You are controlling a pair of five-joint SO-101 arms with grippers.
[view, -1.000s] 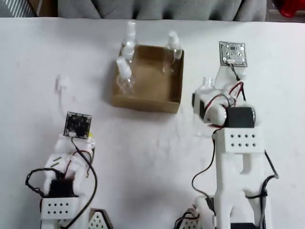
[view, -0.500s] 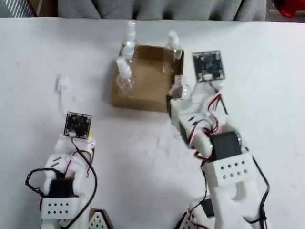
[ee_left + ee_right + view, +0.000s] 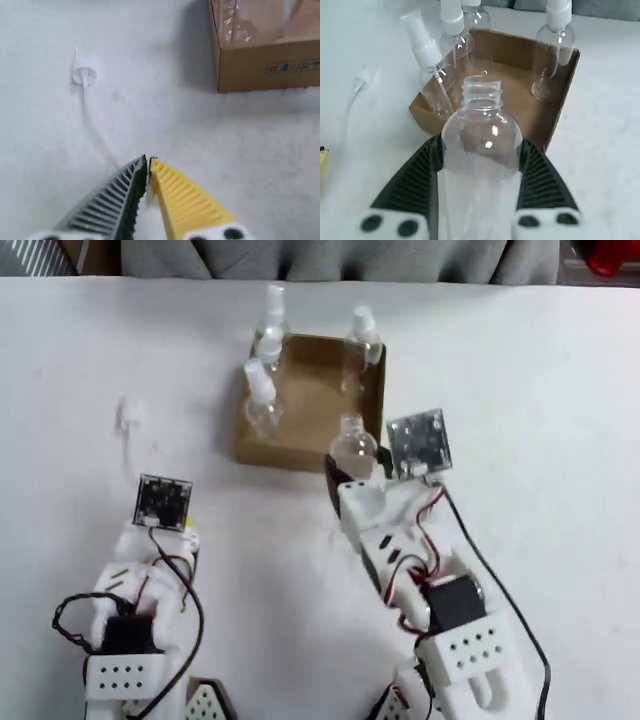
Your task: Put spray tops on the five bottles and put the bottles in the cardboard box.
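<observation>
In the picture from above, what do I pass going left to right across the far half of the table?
Small white spray top lying loose → three clear capped bottles at the brown cardboard box's left side → clear uncapped bottle in the right gripper → square camera board on that arm.

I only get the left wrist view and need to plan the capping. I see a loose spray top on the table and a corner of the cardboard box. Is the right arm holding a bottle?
Observer: Yes. The right gripper is shut on an uncapped bottle, held upright.
Operator: Where is it relative to the box?
Observer: By the near wall of the cardboard box, at the corner on the right arm's side. I can't tell if it is over the rim.
Operator: How many are capped?
Observer: Four capped bottles. At least three stand inside the box, and one at the far wall may be just outside.
</observation>
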